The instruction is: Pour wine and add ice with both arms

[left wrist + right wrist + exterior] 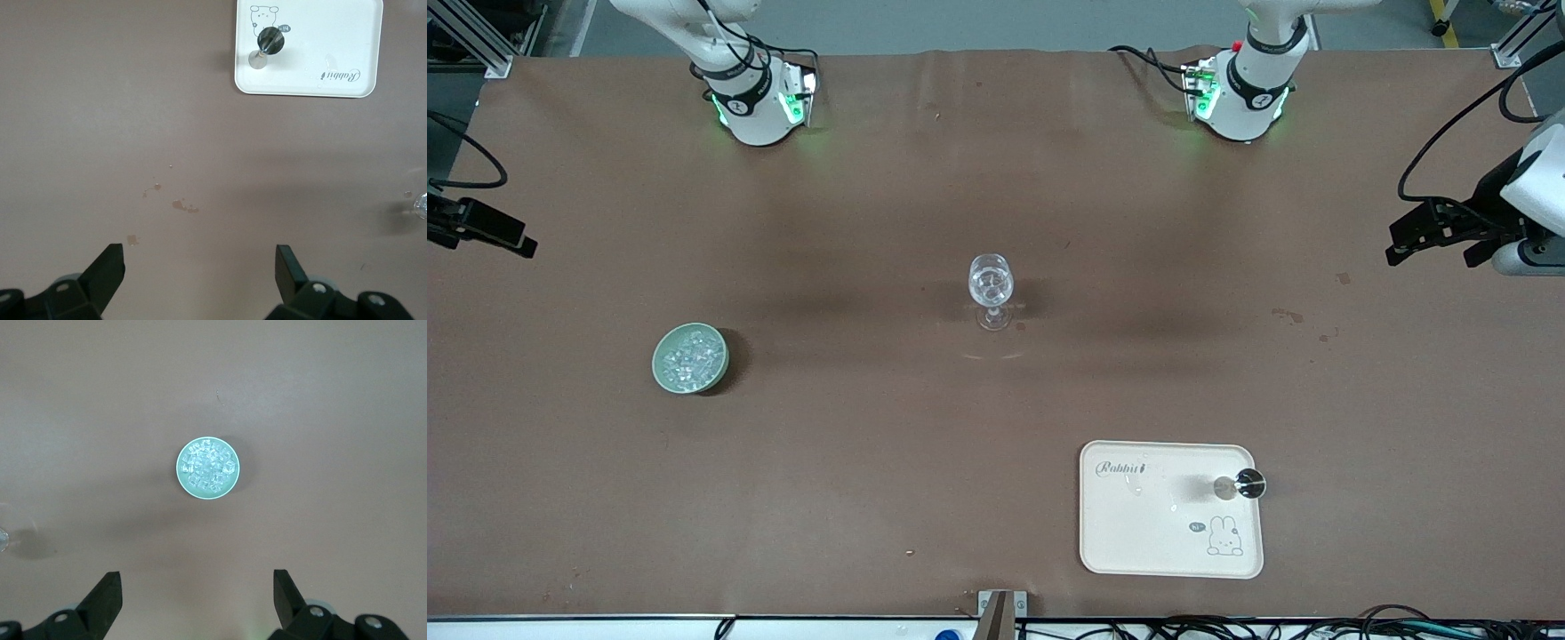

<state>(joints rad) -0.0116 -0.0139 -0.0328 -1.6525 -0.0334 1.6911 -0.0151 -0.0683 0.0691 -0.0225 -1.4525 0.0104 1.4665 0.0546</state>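
A clear stemmed glass [991, 289] stands upright at the table's middle. A pale green bowl [690, 357] holding the ice [689, 355] sits toward the right arm's end, a little nearer the front camera than the glass. The bowl [183, 479] and ice [208, 467] also show in the right wrist view. A small stemmed glass of dark wine [1240, 484] stands on a cream rabbit tray [1138, 524] near the table's front edge, also in the left wrist view [267, 43]. My left gripper [1427, 256] [200, 257] is open and empty over bare table. My right gripper [489, 242] [198, 583] is open and empty above the table near the bowl.
The tray [333, 40] lies toward the left arm's end. Small stains [1288, 315] [183, 205] mark the brown table cover below my left gripper. The clear glass's edge [420, 205] just shows in the left wrist view. Cables run along the table's front edge.
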